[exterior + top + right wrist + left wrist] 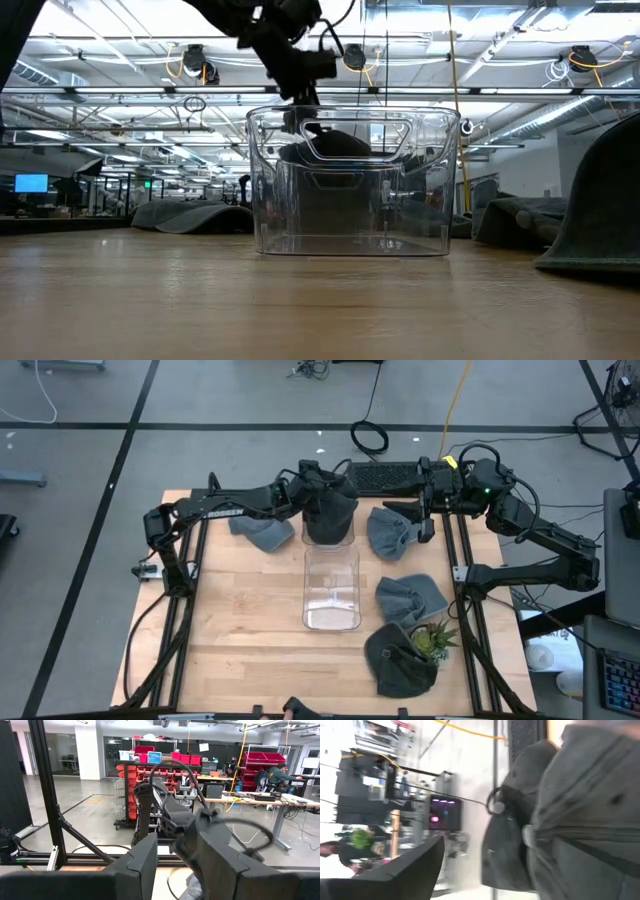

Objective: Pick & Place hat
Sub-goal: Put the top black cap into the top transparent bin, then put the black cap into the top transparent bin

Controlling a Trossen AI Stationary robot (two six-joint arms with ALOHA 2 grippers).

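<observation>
A dark grey hat [330, 515] sits at the far end of the clear plastic bin [331, 588], draped over its rim at the bin's twelve o'clock side; from the low view it shows through the bin's far wall [335, 143]. The left tool [312, 478] hovers right above that hat, its fingers spread wide and closed on nothing, the fabric filling the right half of the left wrist view [590, 805].

Around the bin on the counter [240, 640] lie other grey hats: one at ten o'clock [262, 532] under the left arm, one at two o'clock [392, 532], one at three o'clock [410, 598], one at five o'clock [398, 662] touching a small green plant [432, 639].

The right tool [425, 520] waits at the two o'clock hat's far edge, fingers [145, 860] partly apart, nothing visibly gripped.
</observation>
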